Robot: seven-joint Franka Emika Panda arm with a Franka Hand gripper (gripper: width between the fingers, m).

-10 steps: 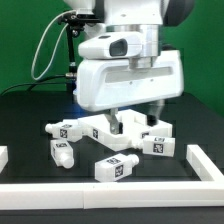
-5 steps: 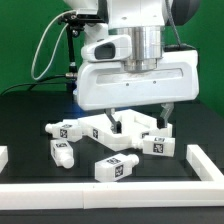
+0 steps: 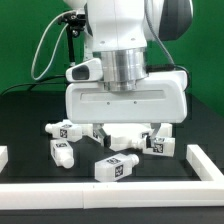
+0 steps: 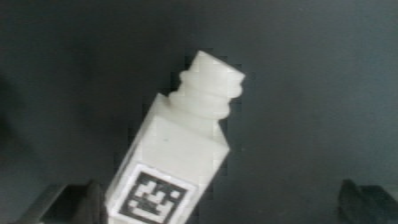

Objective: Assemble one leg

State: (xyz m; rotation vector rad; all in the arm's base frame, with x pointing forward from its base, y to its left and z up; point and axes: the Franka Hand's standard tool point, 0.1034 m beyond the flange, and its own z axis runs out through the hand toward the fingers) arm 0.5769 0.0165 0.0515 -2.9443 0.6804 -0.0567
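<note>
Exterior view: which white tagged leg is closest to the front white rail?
The small white plastic peg-block leg lying alone at front centre. The other legs lie further back: two at the exterior view's left, one at its right.

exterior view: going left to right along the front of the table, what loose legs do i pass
leg at the exterior view's left → leg nearest the camera → leg at the exterior view's right; fourth leg, behind the first, overlaps it sideways, so left out
</note>
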